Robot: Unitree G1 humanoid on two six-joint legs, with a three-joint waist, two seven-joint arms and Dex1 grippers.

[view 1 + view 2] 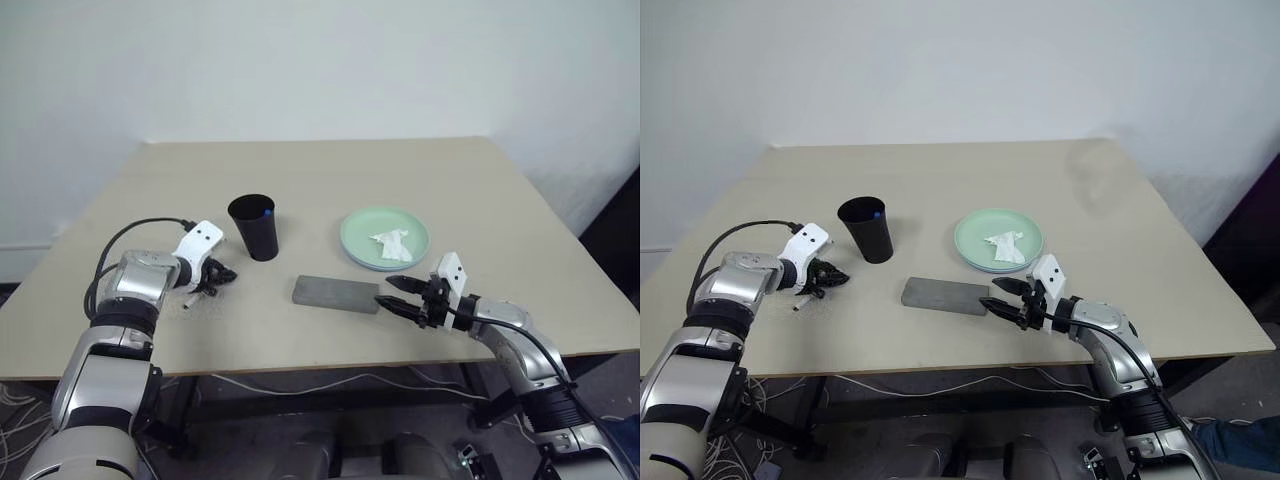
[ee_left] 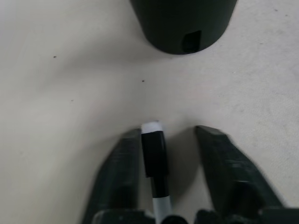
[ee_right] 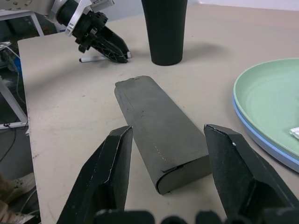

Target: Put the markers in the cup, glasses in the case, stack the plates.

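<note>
Two plates [image 1: 385, 238] already stacked right of cup [image 1: 254, 227], tissue on top. Left gripper [image 2: 163, 154] w/ jaws apart straddling a marker [image 2: 153, 154] on counter left of cup, pre-grasp. Right gripper [image 3: 168, 172] jaws open round closed case [image 3: 156, 128].

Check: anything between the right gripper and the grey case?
Nothing. In the right wrist view the right gripper stands open, its fingers flanking the near end of the closed case without touching it. Only bare table shows in the gaps.
</note>
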